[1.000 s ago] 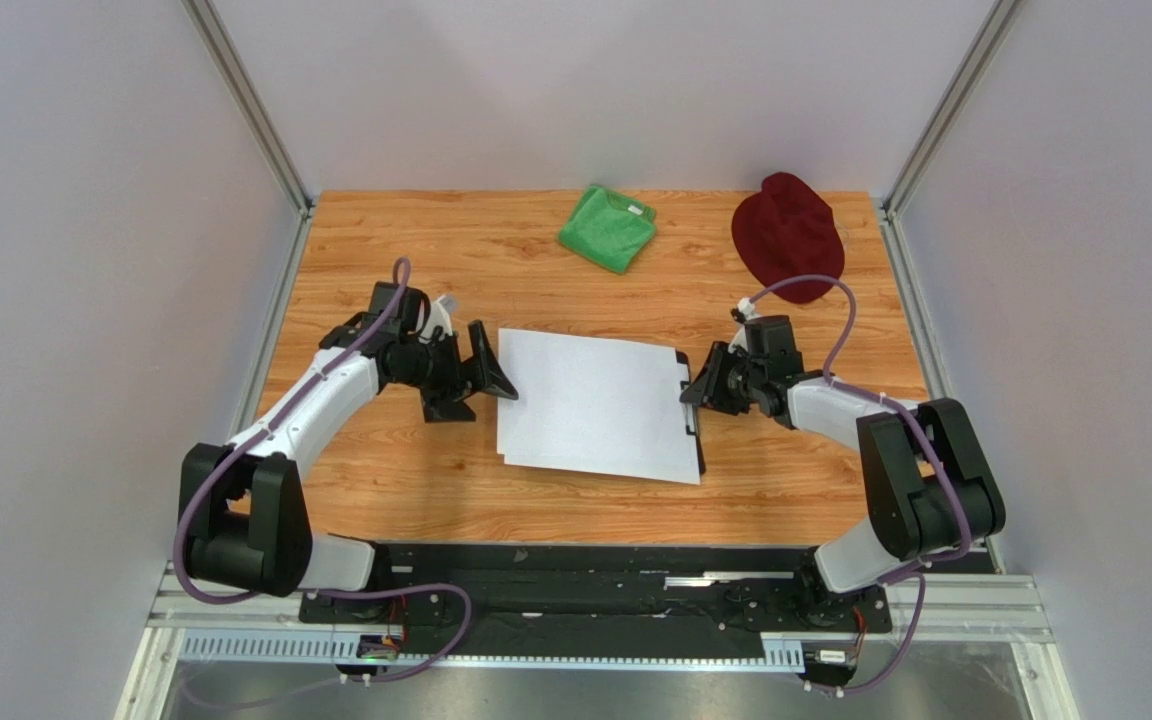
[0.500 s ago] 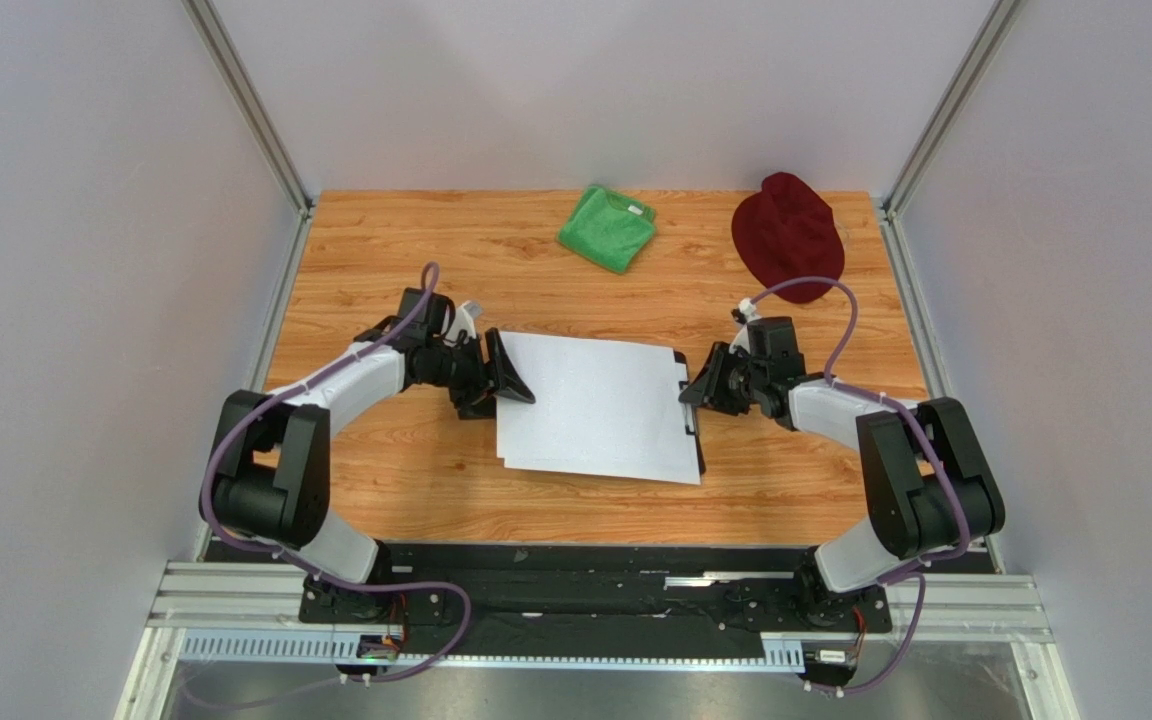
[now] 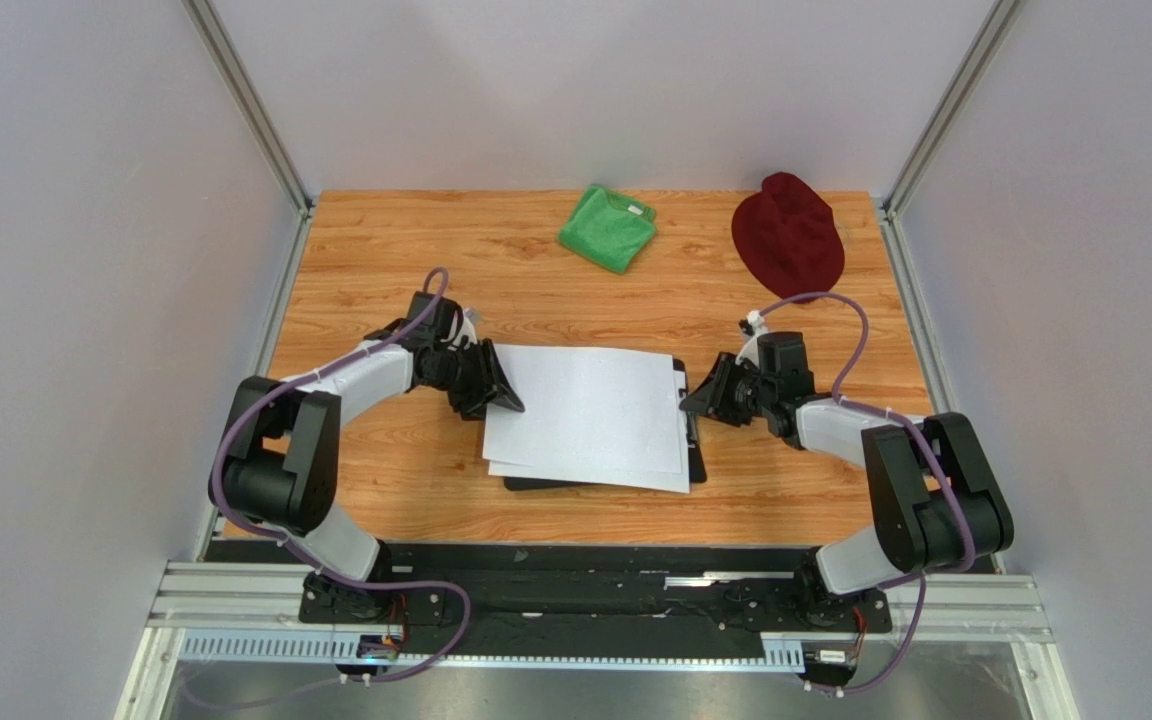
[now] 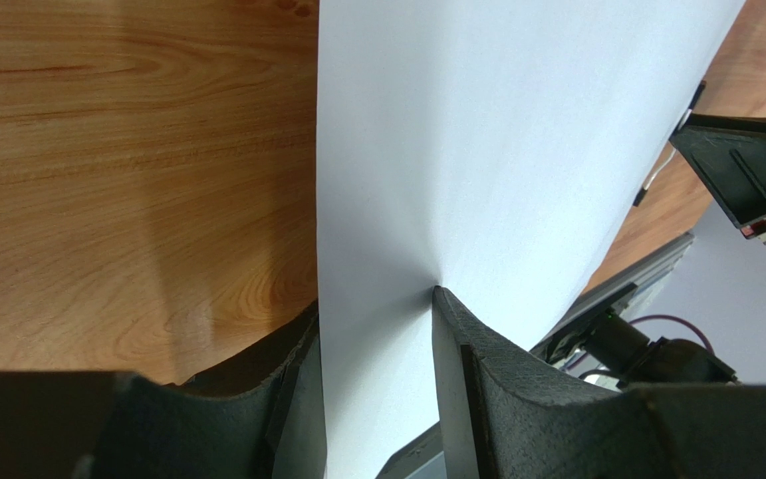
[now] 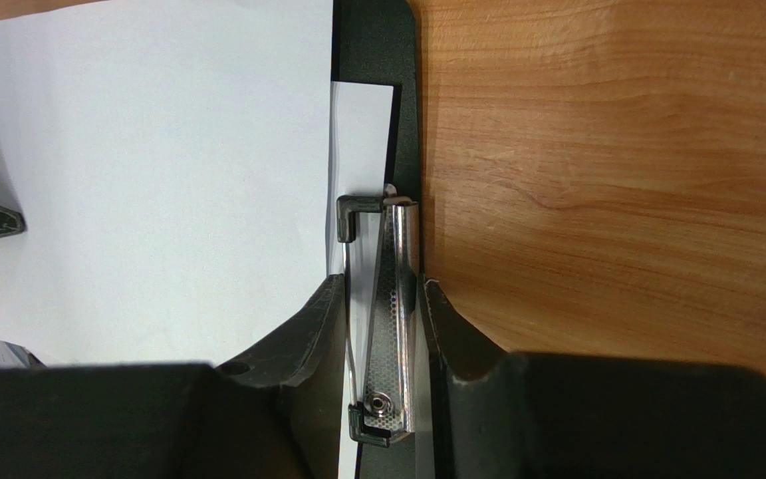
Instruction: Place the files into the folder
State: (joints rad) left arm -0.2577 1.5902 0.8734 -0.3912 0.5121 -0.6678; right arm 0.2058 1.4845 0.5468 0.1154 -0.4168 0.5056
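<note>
The files (image 3: 590,417), plain white sheets, lie mid-table over the black folder (image 3: 537,483), which shows only along its near and right edges. My left gripper (image 3: 500,387) is at the sheets' left edge. In the left wrist view the files (image 4: 517,130) pass between its fingers (image 4: 477,379), with a small dimple at the tip, and the left gripper (image 4: 375,304) is only partly shut. My right gripper (image 3: 699,393) is at the folder's right short edge. In the right wrist view this gripper (image 5: 382,284) is shut on the silver clip (image 5: 397,299), with the files (image 5: 157,180) lying to its left.
A green cloth (image 3: 608,227) lies at the back centre and a dark red hat (image 3: 787,233) at the back right. Wooden tabletop (image 3: 387,240) surrounds the sheets, with grey walls on three sides and the arm bases along the near edge.
My left gripper moved in and closed partway at the sheets' left edge. The sheets slid left, baring the folder's near edge. The right gripper stayed on the clip.
</note>
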